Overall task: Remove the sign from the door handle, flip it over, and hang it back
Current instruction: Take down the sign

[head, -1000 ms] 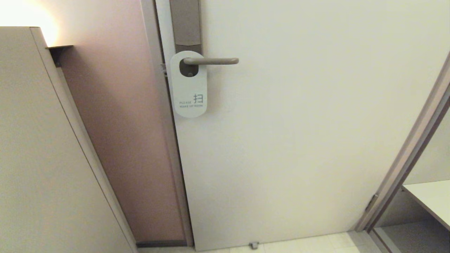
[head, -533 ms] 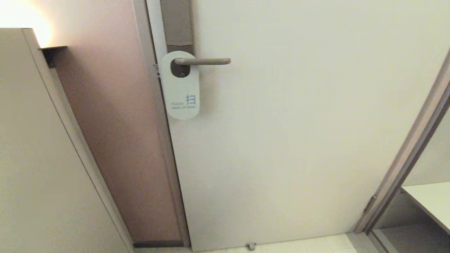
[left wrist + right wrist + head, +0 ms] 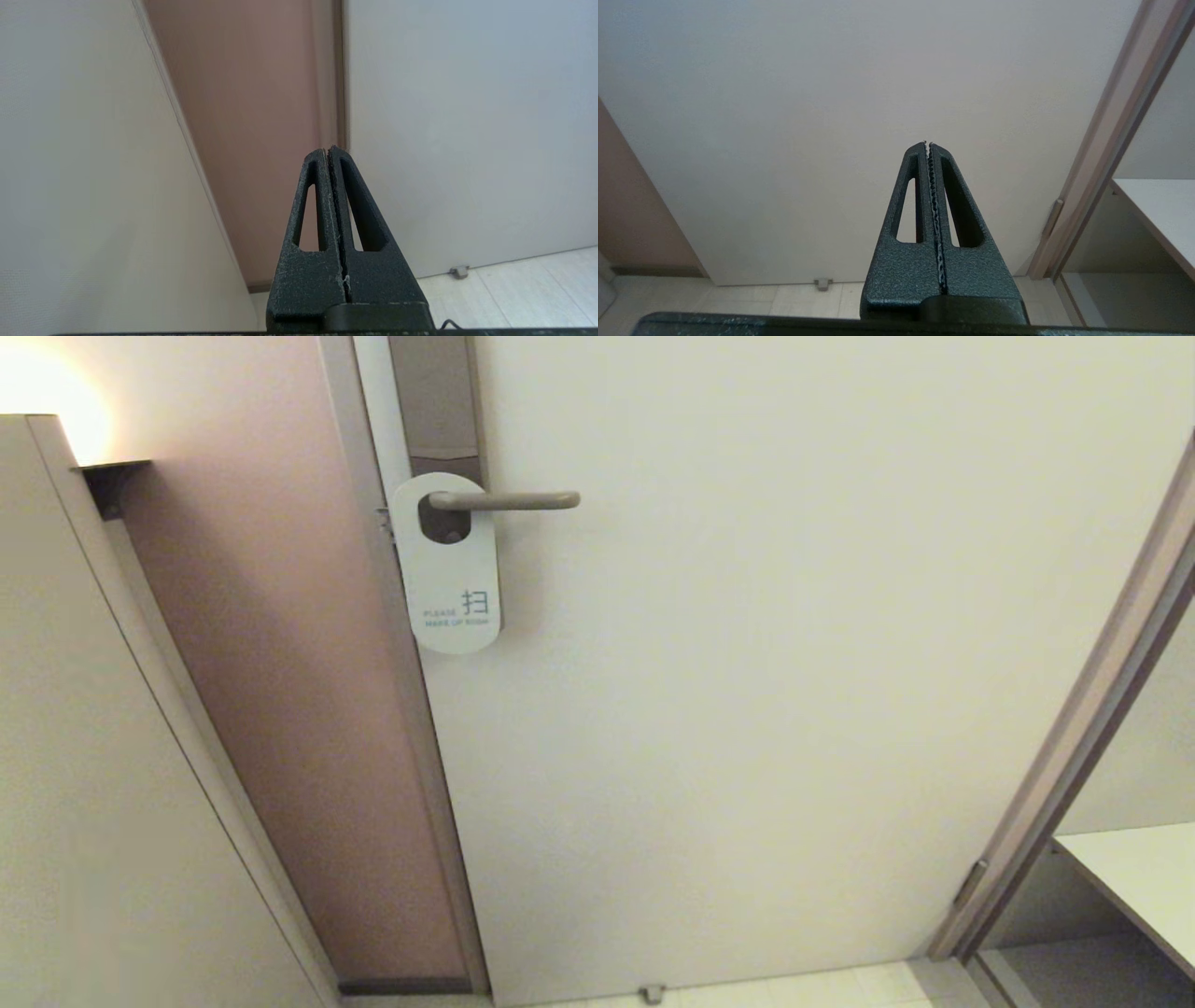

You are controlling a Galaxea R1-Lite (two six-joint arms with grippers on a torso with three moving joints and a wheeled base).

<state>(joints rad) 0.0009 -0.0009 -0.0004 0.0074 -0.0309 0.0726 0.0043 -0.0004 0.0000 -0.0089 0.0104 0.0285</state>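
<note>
A: Where is the sign (image 3: 448, 569)?

B: In the head view it hangs at about eleven o'clock from the middle of the frame, high on the pale door (image 3: 747, 709). Its oval hole is looped over the door handle (image 3: 504, 501) close to the backplate (image 3: 437, 401), and the card hangs straight down against the door. The white side faces out, reading "PLEASE MAKE UP ROOM" beside a printed character.

A: And the handle itself?

B: Level, its free end pointing toward three o'clock. The backplate runs up toward twelve o'clock and out of frame.

A: Are the grippers near it?

B: Neither arm shows in the head view. The left gripper (image 3: 328, 150) appears only in its own wrist view, its two black fingers pressed together with nothing between them, aimed at the seam where the pinkish wall panel (image 3: 261, 116) meets the door. The right gripper (image 3: 927, 143) is likewise pressed together and empty, facing the bare lower door.

A: Anything else around?

B: A small door stop (image 3: 823, 283) sits on the tiled floor (image 3: 752, 298) at the door's foot, and a pale shelf (image 3: 1139, 868) lies at four o'clock beyond the door frame (image 3: 1074, 756).
</note>
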